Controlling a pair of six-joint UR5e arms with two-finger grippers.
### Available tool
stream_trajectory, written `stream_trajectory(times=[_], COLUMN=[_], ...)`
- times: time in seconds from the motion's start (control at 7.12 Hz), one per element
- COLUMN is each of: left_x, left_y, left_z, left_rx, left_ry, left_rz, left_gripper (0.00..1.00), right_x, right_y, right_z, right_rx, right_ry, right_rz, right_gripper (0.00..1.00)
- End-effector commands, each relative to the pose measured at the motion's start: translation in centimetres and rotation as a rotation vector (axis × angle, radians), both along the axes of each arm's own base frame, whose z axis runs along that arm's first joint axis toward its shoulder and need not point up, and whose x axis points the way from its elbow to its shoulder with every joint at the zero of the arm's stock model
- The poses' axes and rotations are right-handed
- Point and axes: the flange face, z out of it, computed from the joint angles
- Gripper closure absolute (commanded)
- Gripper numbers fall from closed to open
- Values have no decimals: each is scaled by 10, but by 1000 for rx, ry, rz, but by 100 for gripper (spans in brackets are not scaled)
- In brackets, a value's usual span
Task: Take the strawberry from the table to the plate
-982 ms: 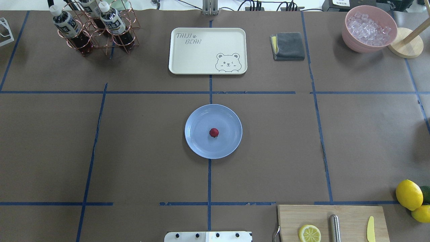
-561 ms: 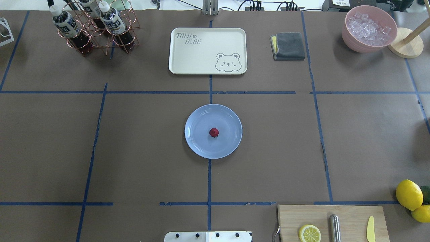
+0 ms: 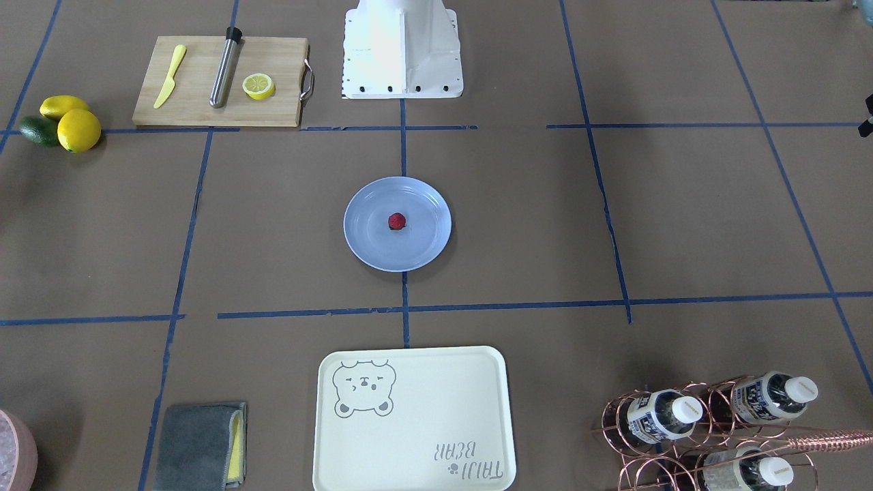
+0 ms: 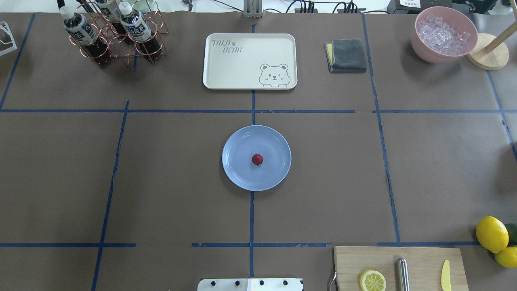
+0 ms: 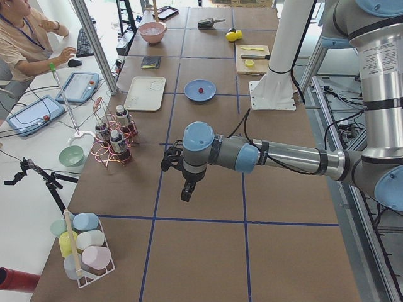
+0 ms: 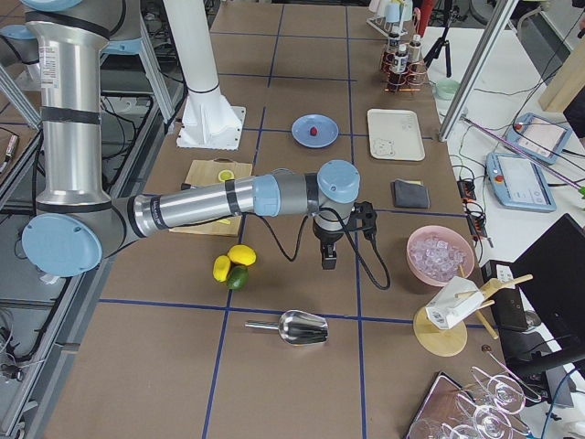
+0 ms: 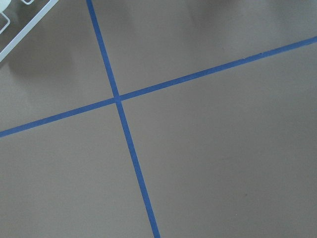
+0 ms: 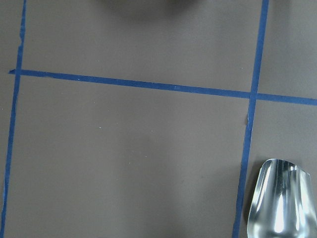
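Note:
The small dark-red strawberry (image 4: 257, 159) (image 3: 396, 221) lies near the middle of the round light-blue plate (image 4: 238, 173) (image 3: 426, 239), which rests on the brown taped table (image 4: 161, 182). Neither gripper shows in the overhead or front-facing views. In the exterior left view my left gripper (image 5: 187, 192) hangs over bare table far from the plate (image 5: 192, 92). The exterior right view has my right gripper (image 6: 327, 261) pointing down over the table, well away from the plate (image 6: 303, 134). I cannot tell whether either one is open or shut. Both wrist views hold mostly table and tape.
A cream bear tray (image 4: 249, 60) lies beyond the plate. A bottle rack (image 4: 113, 34) stands far left, a grey cloth (image 4: 346, 55) and pink ice bowl (image 4: 443, 34) far right. Cutting board (image 4: 398, 268) and lemons (image 4: 492, 234) sit near right. A metal scoop (image 8: 282, 203) lies by the right gripper.

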Motion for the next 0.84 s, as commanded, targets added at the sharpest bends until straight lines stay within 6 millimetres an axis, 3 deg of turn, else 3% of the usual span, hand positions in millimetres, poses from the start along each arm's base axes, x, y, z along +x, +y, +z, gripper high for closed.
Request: stream_trajectory(times=[0.0,0.42,0.7], left_x=[1,-1,-1], left_y=[0,-8,-35], left_z=[0,-16,-43], left_rx=[2,72,127], left_ry=[5,7,13], left_rz=[4,-5,-8], left_gripper=[0,0,0], right_x=[-1,0,0], right_y=[0,0,0], right_z=[0,-1,-2], right_rx=[1,3,6], right_ry=[1,1,-1], right_rz=[-1,0,0], right_gripper=[0,0,0])
